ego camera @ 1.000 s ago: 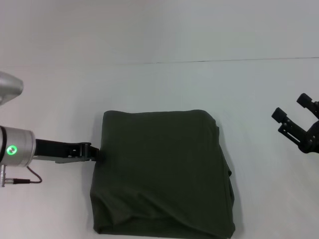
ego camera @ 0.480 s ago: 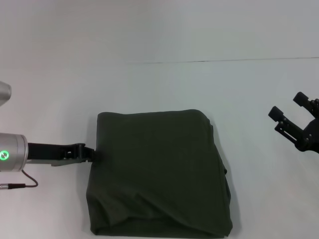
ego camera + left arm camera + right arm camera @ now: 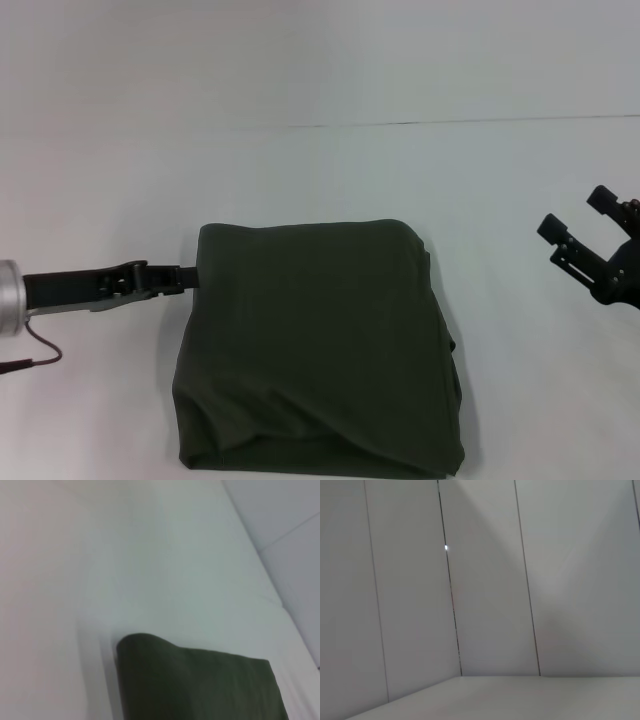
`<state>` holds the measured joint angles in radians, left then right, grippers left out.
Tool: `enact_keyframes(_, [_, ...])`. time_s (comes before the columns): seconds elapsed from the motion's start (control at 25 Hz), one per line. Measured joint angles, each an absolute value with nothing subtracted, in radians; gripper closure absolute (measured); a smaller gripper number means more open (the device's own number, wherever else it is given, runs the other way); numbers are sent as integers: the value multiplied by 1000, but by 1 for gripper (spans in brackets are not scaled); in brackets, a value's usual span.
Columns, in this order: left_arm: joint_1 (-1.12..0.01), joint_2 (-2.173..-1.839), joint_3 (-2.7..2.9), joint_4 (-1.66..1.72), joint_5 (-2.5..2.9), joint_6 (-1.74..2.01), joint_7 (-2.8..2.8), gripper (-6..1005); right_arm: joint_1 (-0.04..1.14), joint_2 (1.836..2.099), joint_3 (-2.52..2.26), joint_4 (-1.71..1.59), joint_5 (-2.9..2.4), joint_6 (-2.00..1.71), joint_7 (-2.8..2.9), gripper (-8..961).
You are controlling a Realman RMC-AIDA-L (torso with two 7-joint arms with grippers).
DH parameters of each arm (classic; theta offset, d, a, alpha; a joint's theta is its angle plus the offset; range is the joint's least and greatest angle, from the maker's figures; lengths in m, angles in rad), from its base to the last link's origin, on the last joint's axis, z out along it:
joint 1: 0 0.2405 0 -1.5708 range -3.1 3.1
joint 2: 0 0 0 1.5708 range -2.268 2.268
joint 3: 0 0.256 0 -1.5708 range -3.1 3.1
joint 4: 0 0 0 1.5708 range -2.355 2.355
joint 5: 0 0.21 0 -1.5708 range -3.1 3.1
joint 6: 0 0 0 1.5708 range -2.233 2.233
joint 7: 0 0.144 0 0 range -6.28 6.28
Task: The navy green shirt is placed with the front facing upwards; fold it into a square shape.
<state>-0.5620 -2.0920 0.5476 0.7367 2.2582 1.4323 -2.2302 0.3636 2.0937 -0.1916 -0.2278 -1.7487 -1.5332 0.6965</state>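
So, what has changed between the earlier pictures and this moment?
The left gripper at the shirt's left edge slid farther along it, away from the robot, and the folded navy green shirt shifted slightly leftward. The right gripper hangs open far to the right, almost unmoved. The shirt stayed folded.

The navy green shirt (image 3: 320, 345) is a flat dark olive all over, no print or lettering showing on the folded face, just darker shading along the creases on the side nearest the robot. It sits on a plain white table (image 3: 320, 180) with no pattern. The left gripper (image 3: 190, 276) right at the shirt's edge is black, on a silver arm. The right gripper (image 3: 592, 232), well off to the other side, is black too. Behind, the wall panels (image 3: 485, 580) are pale grey with thin dark seams.
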Motion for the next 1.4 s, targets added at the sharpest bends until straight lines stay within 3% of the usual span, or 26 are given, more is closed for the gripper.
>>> enact_keyframes(0.2, [-527, -2101, 502, 805, 2225, 1509, -2029, 703, 367, 2092, -197, -230, -1751, -1534, 693, 108])
enact_keyframes(0.4, [-450, -2155, 484, 940, 2070, 1661, -1715, 479, 389, 2088, -266, -309, -1752, -1607, 731, 108])
enact_keyframes(0.68, [-353, -2163, 476, 1002, 2006, 1812, -1454, 198, 379, 2088, -563, -537, -1816, -1779, 874, 108])
enact_keyframes(1.12, [-212, -2176, 448, 953, 2051, 1878, -1149, 35, 299, 2094, -633, -494, -1970, -1778, 764, 108])
enact_keyframes(1.4, [-211, -2177, 419, 860, 2151, 1801, -1054, 54, 267, 2094, -625, -385, -1967, -1611, 683, 108])
